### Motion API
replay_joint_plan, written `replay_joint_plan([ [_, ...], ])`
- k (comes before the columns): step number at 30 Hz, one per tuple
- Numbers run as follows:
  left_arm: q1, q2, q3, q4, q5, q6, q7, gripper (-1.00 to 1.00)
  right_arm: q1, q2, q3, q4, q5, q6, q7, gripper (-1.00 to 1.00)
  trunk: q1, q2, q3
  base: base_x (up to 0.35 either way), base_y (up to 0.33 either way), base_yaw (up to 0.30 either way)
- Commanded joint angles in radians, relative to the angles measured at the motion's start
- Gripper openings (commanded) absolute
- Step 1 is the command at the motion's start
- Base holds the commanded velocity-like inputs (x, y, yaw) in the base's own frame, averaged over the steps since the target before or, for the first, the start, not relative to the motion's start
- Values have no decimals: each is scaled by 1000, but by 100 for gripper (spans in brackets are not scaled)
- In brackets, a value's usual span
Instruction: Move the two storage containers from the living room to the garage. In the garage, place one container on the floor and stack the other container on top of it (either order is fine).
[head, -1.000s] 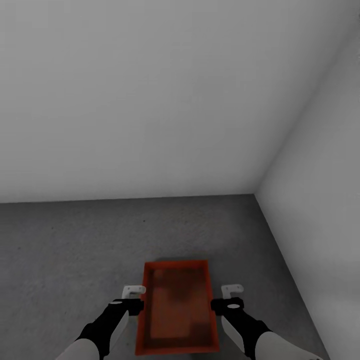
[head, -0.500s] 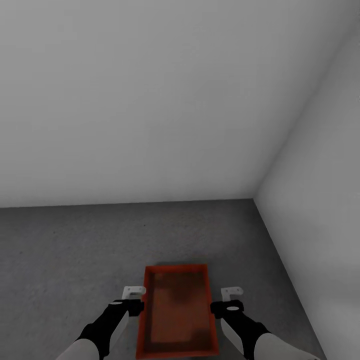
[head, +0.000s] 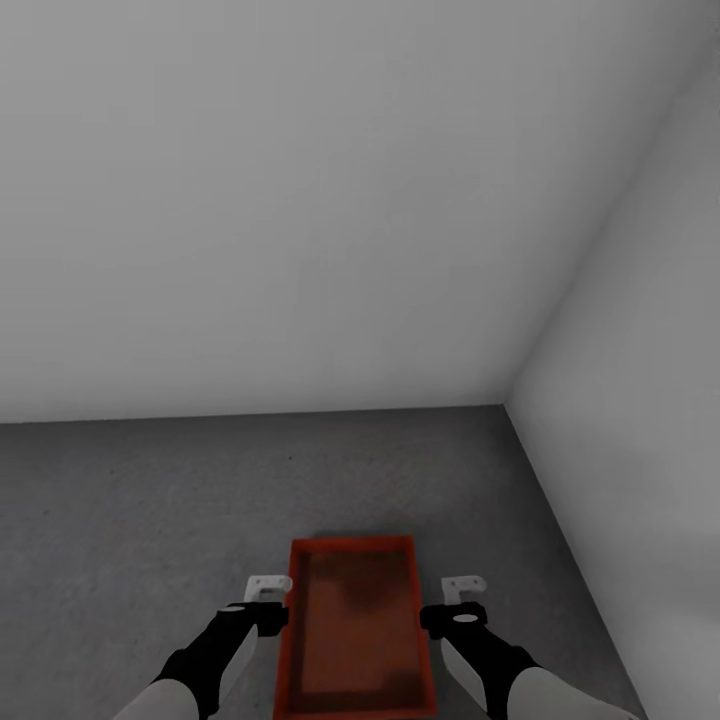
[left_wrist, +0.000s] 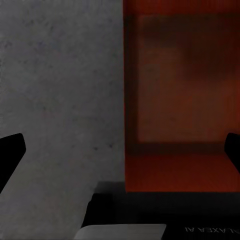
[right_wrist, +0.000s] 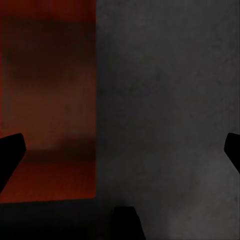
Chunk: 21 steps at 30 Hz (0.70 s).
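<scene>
Bare grey-white walls meet in a corner of the garage, over the floor (head: 150, 520) of dark speckled concrete. One orange-red storage container (head: 355, 630) is counted, and it sits between the two grippers: the left gripper (head: 268, 588) stands just beside its left long wall, the right gripper (head: 463, 586) just beside its right one. In each wrist view the black fingertips (left_wrist: 11, 150) sit far apart at the picture's edges, so both grippers are spread wide and grasp nothing.

Whether the container rests on the concrete or hangs a little above it is hard to tell from this height; it probably rests there, since nothing grips it. That reads as the placing of the first container, done or nearly so. The next move would call for drawing both arms clear of the walls without nudging the container, then heading off for the second one.
</scene>
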<state>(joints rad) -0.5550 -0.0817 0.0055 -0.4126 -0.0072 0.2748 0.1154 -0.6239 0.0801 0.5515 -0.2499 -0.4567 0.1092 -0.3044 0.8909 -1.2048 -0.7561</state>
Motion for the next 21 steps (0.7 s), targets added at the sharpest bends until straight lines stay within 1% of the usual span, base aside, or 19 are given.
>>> replay_joint_plan([
  [1,0,-1,1,-2,-1,6,3,100,0,-1,8,-2,-5,7,-7,100,-4,7,3,0,0,0],
  [7,0,-1,1,-2,0,6,2,100,0,-2,8,-3,-5,8,-4,100,-27,49,22,0,0,0],
  [15,0,1,1,-2,18,6,0,100,0,-2,8,-3,-5,13,-2,100,-58,105,47,0,0,0],
  [21,0,3,1,-2,21,6,0,100,0,-3,8,-3,-5,18,-2,100,-81,147,66,0,0,0],
])
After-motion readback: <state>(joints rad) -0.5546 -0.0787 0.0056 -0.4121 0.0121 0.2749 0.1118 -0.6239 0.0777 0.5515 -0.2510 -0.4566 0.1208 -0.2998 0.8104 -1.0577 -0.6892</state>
